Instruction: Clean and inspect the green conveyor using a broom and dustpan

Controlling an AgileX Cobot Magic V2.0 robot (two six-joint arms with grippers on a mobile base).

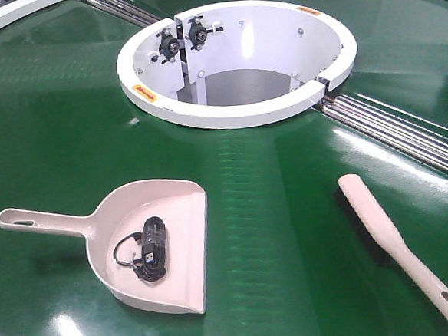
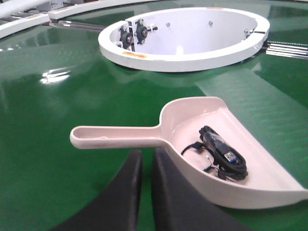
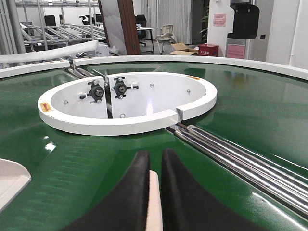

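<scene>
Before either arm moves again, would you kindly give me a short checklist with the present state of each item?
1. Dustpan flat on the green conveyor, handle free: ok.
2. Dustpan empty for sweeping: not ok, a black cable bundle lies in it.
3. Broom on the belt, apart from the dustpan: ok.
4. Left gripper still short of the dustpan handle, holding nothing: ok.
5. Right gripper around the broom: no; the beige strip between its fingers is the broom lying on the belt.
6. Loose debris on the belt: none visible.

Dustpan (image 1: 149, 246) and broom (image 1: 403, 249) lie flat on green conveyor (image 1: 280, 202).
</scene>
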